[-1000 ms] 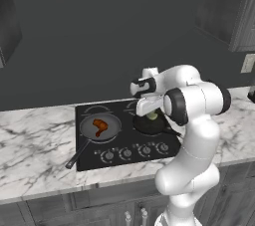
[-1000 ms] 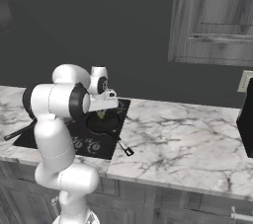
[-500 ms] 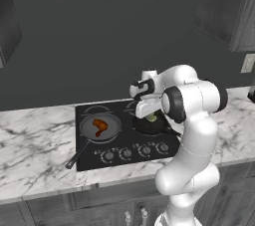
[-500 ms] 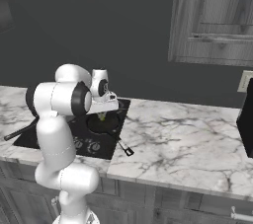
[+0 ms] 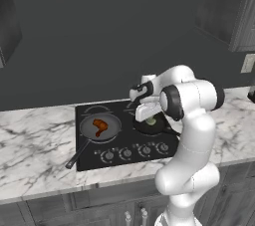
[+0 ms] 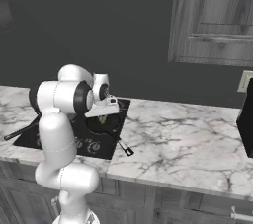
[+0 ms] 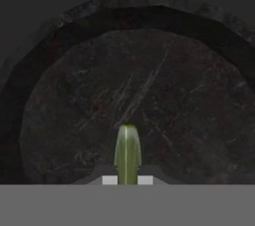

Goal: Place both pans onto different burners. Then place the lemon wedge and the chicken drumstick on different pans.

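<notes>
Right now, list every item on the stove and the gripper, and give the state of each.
Grey pan: sits on the left burner, drumstick inside.
Drumstick: lies in the grey pan.
Black pan: sits on the right burner, under the gripper.
Lemon wedge: pinched upright over the black pan.
Gripper: jaws shut on the lemon wedge.
Stove: carries both pans.

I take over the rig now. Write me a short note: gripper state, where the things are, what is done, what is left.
Gripper: shut on the lemon wedge, hanging over the black pan.
Both pans sit on the cooktop, on separate burners: grey pan on the left, black pan on the right.
Drumstick lies in the grey pan.
Done: pans placed, drumstick placed.
Left: release the lemon wedge into the black pan, then withdraw.
</notes>
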Available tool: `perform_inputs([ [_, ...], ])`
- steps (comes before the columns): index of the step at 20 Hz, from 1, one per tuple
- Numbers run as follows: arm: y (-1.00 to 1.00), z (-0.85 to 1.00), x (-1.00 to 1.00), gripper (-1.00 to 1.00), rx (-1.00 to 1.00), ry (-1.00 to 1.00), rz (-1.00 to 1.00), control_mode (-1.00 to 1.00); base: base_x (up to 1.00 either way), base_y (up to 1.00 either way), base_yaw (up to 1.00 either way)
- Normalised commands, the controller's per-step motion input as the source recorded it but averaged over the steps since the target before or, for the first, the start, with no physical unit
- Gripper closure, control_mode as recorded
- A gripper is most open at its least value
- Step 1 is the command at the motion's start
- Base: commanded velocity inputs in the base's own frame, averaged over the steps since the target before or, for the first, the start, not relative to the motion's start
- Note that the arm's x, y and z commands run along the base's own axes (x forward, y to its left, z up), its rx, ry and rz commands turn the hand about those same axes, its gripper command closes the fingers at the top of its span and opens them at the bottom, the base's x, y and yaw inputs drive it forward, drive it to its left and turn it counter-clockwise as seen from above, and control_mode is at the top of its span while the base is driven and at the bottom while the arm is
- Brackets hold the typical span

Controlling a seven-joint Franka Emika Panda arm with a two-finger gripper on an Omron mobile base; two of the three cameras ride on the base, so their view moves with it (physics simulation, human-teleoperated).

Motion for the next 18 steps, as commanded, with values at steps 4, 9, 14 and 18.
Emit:
perform_inputs([
  [4, 0.00, -0.19, 0.02, 1.00, 0.00, 0.00, 0.00, -1.00, 0.00, 0.00, 0.00],
  [9, 0.00, -0.10, 0.00, -1.00, 0.00, 0.00, 0.00, -1.00, 0.00, 0.00, 0.00],
  [14, 0.00, 0.00, 0.00, -1.00, 0.00, 0.00, 0.00, -1.00, 0.00, 0.00, 0.00],
  [18, 0.00, 0.15, 0.00, -1.00, 0.00, 0.00, 0.00, -1.00, 0.00, 0.00, 0.00],
])
